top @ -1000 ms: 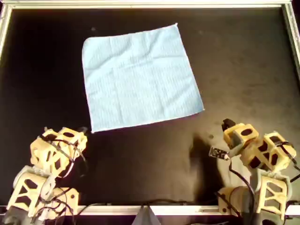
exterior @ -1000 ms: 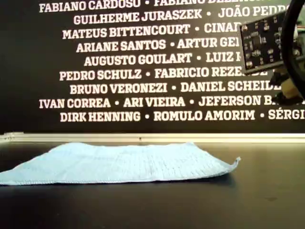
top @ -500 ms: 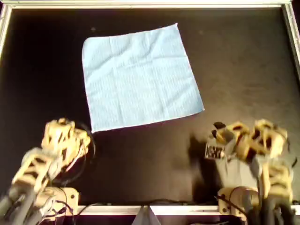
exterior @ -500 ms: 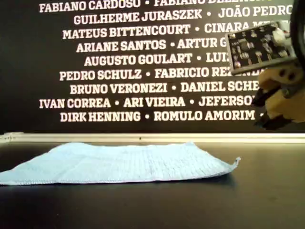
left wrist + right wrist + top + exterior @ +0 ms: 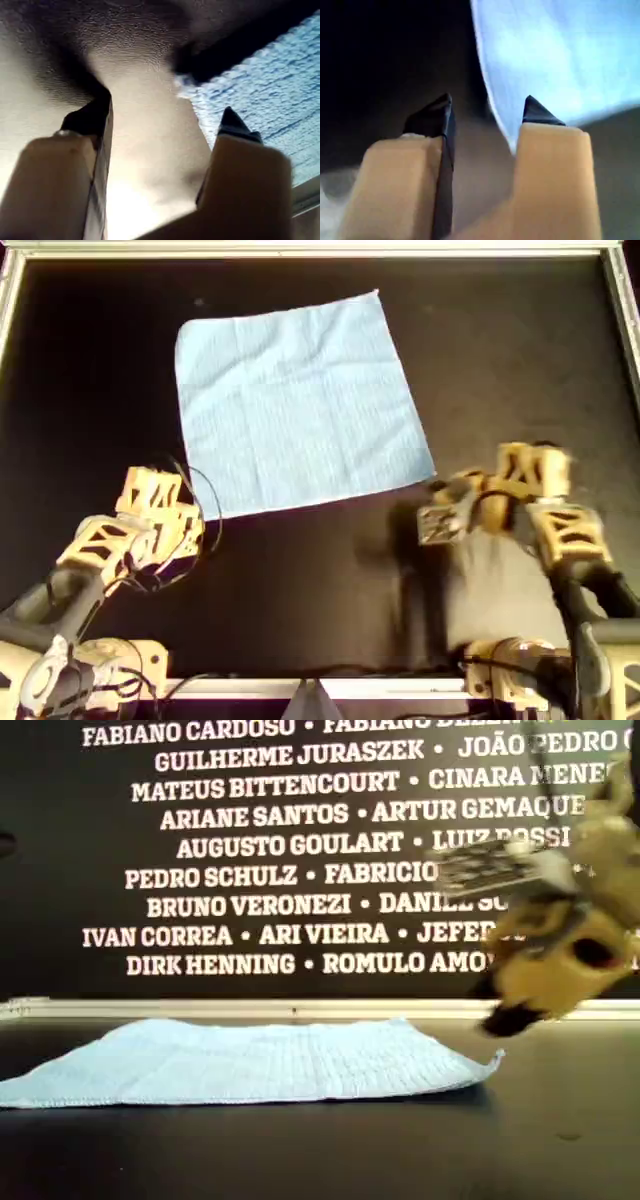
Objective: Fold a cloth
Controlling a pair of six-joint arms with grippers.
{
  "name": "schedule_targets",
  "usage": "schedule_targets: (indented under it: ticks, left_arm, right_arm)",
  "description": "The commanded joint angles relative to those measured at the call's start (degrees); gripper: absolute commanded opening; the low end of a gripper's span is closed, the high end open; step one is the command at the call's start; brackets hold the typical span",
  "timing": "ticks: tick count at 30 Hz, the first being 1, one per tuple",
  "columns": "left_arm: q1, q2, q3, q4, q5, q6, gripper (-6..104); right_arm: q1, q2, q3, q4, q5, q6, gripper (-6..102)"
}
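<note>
The light-blue cloth (image 5: 300,400) lies flat and unfolded on the black table (image 5: 330,590); it also shows in the exterior view (image 5: 250,1060). My first gripper (image 5: 438,498) is open just off the cloth's near corner on the overhead view's right, hovering above the table (image 5: 500,1003). Its wrist view shows that corner of the cloth (image 5: 270,95) beside the open jaws (image 5: 167,112). My second gripper (image 5: 185,512) is open just off the near corner on the overhead view's left. Its wrist view shows the cloth (image 5: 560,55) ahead of the open jaws (image 5: 488,105). Neither holds anything.
A metal rail (image 5: 300,248) frames the table on all sides and shows at the back in the exterior view (image 5: 300,1009). A black wall with white names (image 5: 260,850) stands behind it. Both arm bases (image 5: 510,680) sit at the near edge.
Both arms have reached out from the near edge toward the cloth's near corners. The first gripper swung left in the overhead view and came lower. The cloth has not moved.
</note>
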Motion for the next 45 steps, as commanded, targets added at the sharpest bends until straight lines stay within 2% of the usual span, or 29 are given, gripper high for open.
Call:
schedule_targets:
  ticks: [1,4,7,9,10,13,19,30,39,45]
  left_arm:
    - [-1.6,0.1,-2.2,-1.0,0.3,-0.2,76]
    - [-1.6,-0.1,-2.2,-1.1,0.3,0.0,76]
    - [-1.6,-0.1,-2.2,-1.1,0.3,-0.1,76]
    - [-1.6,-0.2,-2.2,-1.1,0.3,-0.1,76]
    - [-1.6,-0.2,-2.2,-1.1,0.2,-0.1,76]
    - [-1.6,-0.2,-2.2,-1.1,0.2,0.4,76]
    - [-1.6,-1.8,-2.2,-2.8,-0.6,-0.1,76]
    - [-1.4,-19.3,-13.9,-2.8,-0.7,-0.2,76]
    - [-1.1,-19.7,-14.2,-2.8,-0.7,0.4,75]
    - [-1.3,-19.2,-14.1,-2.8,-0.8,-0.1,75]
  right_arm:
    - [5.6,0.2,-4.0,-2.0,4.5,-0.44,57]
    - [10.6,0.2,-4.0,-2.0,14.9,-0.79,57]
    - [14.0,0.2,-4.7,-2.0,25.6,-3.08,57]
    - [14.7,-0.1,-5.4,-2.1,30.1,-4.04,57]
    - [14.7,-0.5,-5.9,-2.1,31.4,-4.04,57]
    - [14.5,-3.4,-8.4,-2.2,31.8,-3.69,57]
    - [14.0,-13.9,-15.6,-2.2,31.8,-3.43,57]
    - [14.3,-20.8,-23.4,-2.2,31.8,-3.60,57]
    - [14.3,-27.3,-29.5,-2.2,31.8,-3.34,55]
    - [14.1,-27.6,-29.6,-2.3,31.8,-3.16,55]
